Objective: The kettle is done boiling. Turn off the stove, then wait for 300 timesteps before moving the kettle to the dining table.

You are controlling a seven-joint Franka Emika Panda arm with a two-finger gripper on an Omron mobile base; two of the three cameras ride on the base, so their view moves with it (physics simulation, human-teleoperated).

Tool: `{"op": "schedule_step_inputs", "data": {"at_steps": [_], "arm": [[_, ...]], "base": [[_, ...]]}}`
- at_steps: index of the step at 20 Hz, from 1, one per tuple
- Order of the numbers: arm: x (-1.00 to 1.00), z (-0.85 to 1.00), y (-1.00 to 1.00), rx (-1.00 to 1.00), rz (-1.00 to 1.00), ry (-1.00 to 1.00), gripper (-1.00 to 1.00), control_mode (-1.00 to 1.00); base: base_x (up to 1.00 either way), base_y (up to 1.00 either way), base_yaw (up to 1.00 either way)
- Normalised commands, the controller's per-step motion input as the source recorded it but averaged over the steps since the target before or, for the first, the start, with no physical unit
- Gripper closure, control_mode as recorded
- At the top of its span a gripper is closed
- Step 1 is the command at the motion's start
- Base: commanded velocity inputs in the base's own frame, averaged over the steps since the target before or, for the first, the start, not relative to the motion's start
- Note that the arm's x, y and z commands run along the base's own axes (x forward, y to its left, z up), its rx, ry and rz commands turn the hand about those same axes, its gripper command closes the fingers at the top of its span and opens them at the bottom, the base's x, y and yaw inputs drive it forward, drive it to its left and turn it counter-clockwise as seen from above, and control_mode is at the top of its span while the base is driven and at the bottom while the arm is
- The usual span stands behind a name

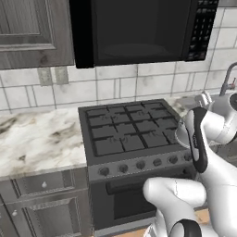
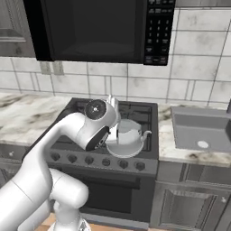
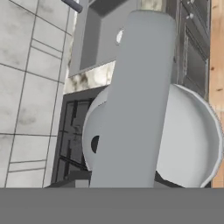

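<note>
The silver-grey kettle is over the front right burner of the black stove; whether it touches the grate I cannot tell. In the hand view its flat handle runs up the middle over the dome. My gripper is shut on that handle, its fingertips mostly hidden at the bottom edge. From the left base view my arm covers most of the kettle, at the stove's right front corner. The dining table is out of view.
A black microwave hangs low over the stove. A row of round knobs lines the stove front. A sink lies in the marble counter to the right, with a faucet. Marble counter extends left.
</note>
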Motion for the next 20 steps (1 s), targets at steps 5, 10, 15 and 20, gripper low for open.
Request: {"op": "schedule_step_inputs", "data": {"at_steps": [5, 10, 15, 20], "arm": [[0.0, 0.0, 0.0, 0.0, 0.0, 0.0, 1.0, 1.0], [0.0, 0.0, 0.0, 0.0, 0.0, 0.0, 1.0, 1.0], [0.0, 0.0, 0.0, 0.0, 0.0, 0.0, 1.0, 1.0], [0.0, 0.0, 0.0, 0.0, 0.0, 0.0, 1.0, 1.0]], "base": [[-0.46, -0.07, -0.19], [-0.31, -0.05, -0.23], [-0.17, -0.12, -0.33], [-0.33, -0.21, -0.37]]}}
